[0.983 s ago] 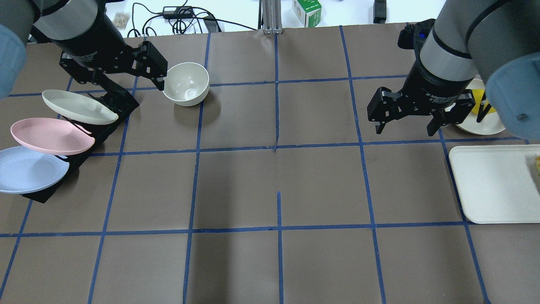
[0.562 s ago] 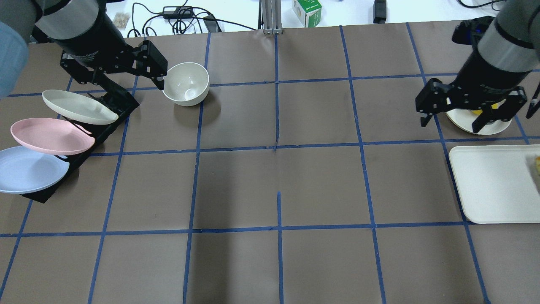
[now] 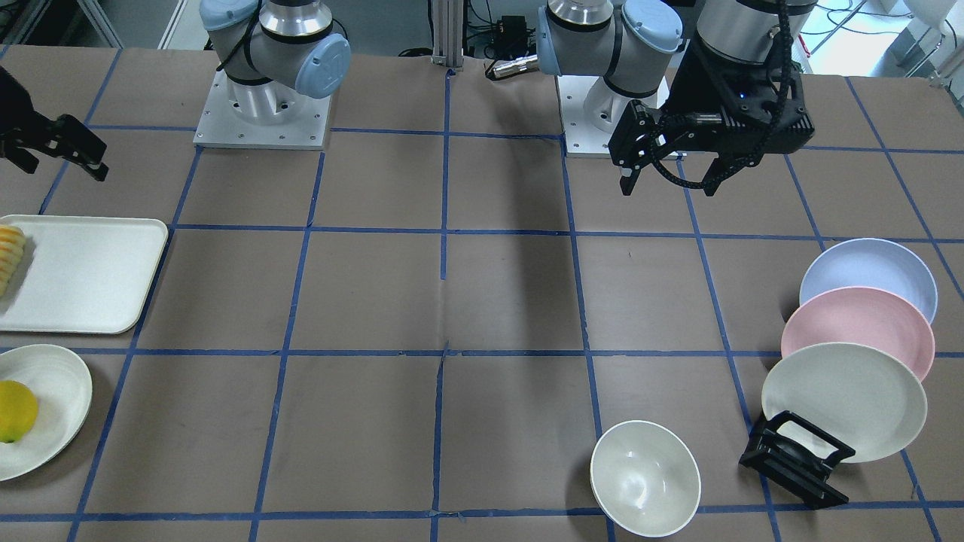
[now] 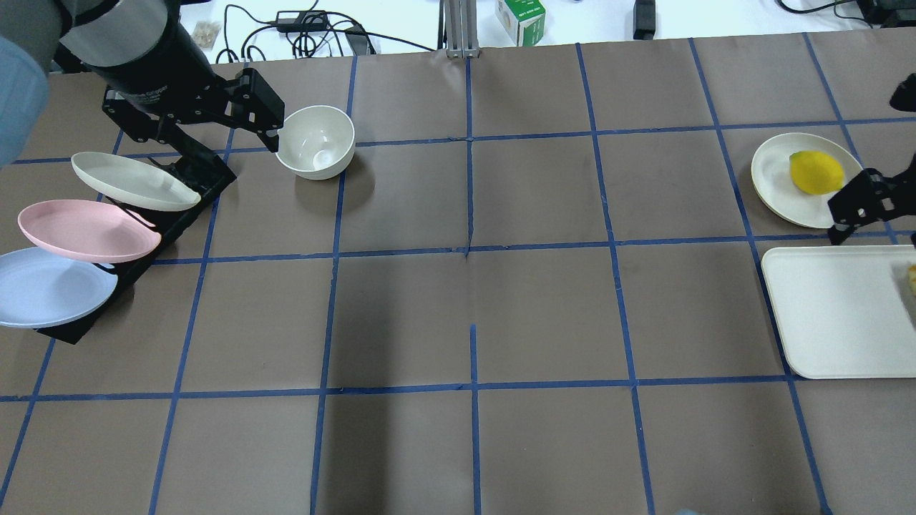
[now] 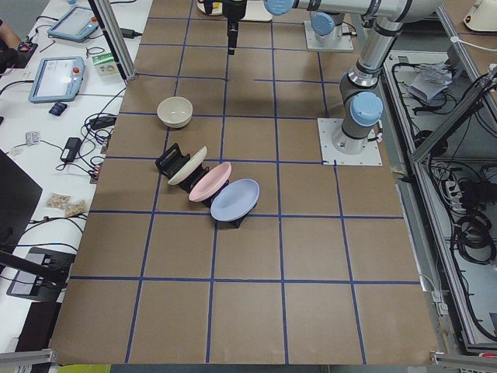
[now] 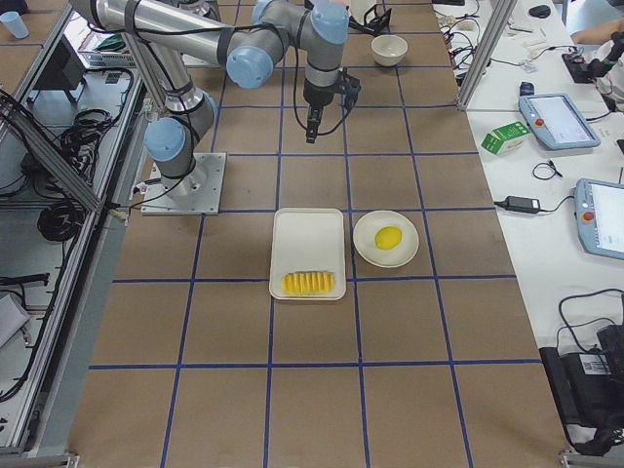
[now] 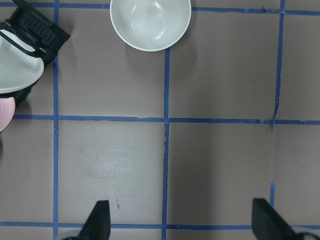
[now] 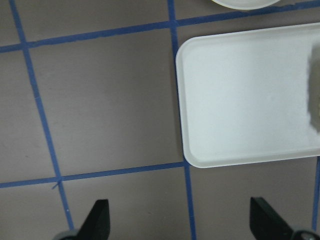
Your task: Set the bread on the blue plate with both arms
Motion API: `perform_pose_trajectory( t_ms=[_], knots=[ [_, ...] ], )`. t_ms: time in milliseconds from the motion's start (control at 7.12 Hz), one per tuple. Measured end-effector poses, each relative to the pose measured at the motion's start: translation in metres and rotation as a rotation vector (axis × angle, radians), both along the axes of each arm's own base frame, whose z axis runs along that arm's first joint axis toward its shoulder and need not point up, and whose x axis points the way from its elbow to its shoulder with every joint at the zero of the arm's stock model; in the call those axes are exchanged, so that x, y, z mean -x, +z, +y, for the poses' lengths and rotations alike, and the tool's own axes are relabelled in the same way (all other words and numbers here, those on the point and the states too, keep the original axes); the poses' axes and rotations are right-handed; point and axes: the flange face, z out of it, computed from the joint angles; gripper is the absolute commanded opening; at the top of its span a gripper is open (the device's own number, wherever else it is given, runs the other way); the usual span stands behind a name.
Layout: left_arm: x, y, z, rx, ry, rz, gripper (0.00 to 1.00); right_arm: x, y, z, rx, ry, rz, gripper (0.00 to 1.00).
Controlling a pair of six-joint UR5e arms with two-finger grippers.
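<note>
The bread [image 6: 308, 284] lies across the lower end of a white tray [image 6: 308, 239], just below the middle of the exterior right view, touching neither gripper. Beside the tray sits a small white plate [image 4: 773, 175] with a yellow fruit [image 4: 816, 172] on it.

The blue plate [image 4: 50, 286] leans in a black rack [image 4: 193, 193] at the lower left of the overhead view, lowest of three (the pink plate [image 4: 86, 230] and cream plate [image 4: 132, 180] stand above it).

The left gripper [image 3: 669, 184] hangs at the upper right of the front-facing view, its fingers spread wide; in the overhead view it sits over the rack's upper end, next to a white bowl [image 4: 315, 141]. The right gripper [image 8: 181, 222] also has its fingers spread wide, and its wrist view looks down on the tray's corner.
</note>
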Motion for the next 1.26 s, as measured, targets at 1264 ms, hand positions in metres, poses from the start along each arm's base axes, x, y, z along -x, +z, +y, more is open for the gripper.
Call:
perform_pose_trajectory(
  t_ms=[1264],
  knots=[
    [-0.001, 0.001, 0.001, 0.002, -0.004, -0.003, 1.0, 0.204, -0.169, 0.008, 0.03, 0.253, 0.064, 1.0]
  ],
)
